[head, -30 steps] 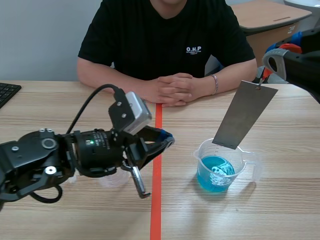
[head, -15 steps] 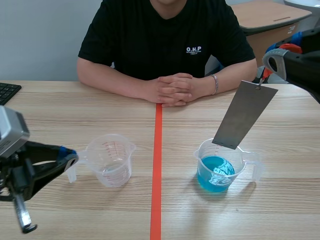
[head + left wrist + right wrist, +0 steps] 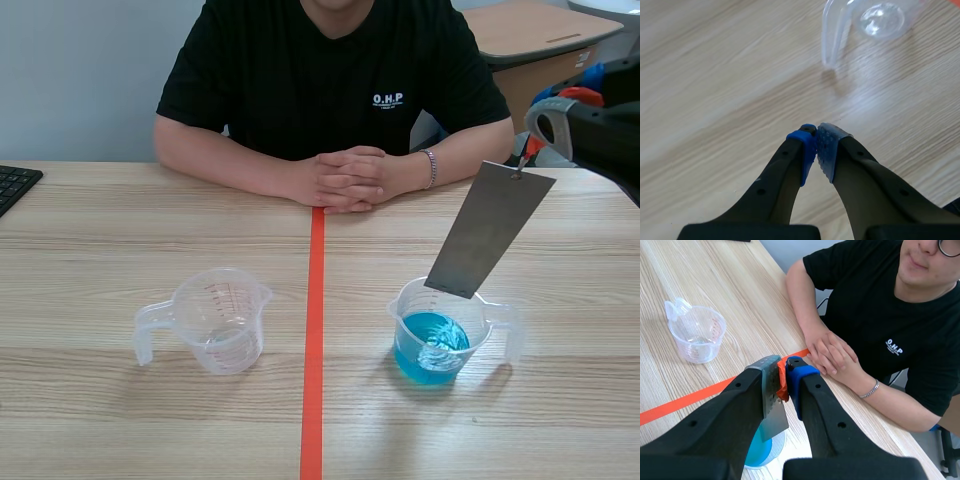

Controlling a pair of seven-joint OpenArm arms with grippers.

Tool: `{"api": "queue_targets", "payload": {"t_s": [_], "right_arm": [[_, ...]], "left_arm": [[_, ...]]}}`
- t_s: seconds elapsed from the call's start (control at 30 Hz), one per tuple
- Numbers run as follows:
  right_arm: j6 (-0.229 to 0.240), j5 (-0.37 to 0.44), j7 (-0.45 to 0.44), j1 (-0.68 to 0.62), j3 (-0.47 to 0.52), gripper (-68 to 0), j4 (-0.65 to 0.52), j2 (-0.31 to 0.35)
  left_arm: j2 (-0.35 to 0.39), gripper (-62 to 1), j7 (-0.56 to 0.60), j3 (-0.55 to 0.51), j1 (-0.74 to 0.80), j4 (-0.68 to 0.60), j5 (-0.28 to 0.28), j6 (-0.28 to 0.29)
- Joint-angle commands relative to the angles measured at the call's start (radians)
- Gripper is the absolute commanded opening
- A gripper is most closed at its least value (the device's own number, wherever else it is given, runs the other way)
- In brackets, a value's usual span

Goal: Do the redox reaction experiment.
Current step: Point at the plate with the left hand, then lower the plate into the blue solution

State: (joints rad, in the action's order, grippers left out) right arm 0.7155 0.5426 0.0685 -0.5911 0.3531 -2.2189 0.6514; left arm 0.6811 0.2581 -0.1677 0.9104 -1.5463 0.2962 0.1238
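The left gripper [image 3: 815, 135] has withdrawn from the empty cup [image 3: 218, 318], jaws closed on nothing. The right gripper [image 3: 782, 372], jaws clamped on the metal strip [image 3: 488, 230], is unmoved above the blue solution [image 3: 430, 345]. Immersion appears pending.

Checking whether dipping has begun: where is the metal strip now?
Scene view, right of the orange tape: the metal strip hangs tilted from the right claw, its lower end at the rim of the blue-liquid cup.

left gripper [image 3: 817, 135]: 2 thick matte-black fingers, 2 small round holes visible on each; dotted tip pads [image 3: 806, 148], 1 blue, 1 pale grey; right gripper [image 3: 782, 370]: same black fingers, same holes, blue pad [image 3: 800, 373] on 1 tip; right arm [image 3: 605, 135] black, grey pad on the gripper's other tip
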Motion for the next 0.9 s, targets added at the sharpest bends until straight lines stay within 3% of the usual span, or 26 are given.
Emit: {"api": "queue_targets", "payload": {"t_s": [0.0,0.4,0.87], "right_arm": [[-0.007,0.011,-0.014,0.015,-0.001,-66.0,-0.002,0.005],[0.011,-0.028,-0.016,0.032,-0.06,-65.8,0.033,0.005],[0.011,-0.069,-0.019,0.128,-0.164,-65.8,0.148,0.005]], "left_arm": [[-0.039,-56.3,0.014,0.001,0.016,-0.006,0.003,-0.011],[-0.232,-56.3,-0.047,-0.013,0.142,-0.006,-0.001,-0.114],[-0.254,-56.3,-0.098,-0.012,0.139,-0.006,-0.001,-0.113]]}}
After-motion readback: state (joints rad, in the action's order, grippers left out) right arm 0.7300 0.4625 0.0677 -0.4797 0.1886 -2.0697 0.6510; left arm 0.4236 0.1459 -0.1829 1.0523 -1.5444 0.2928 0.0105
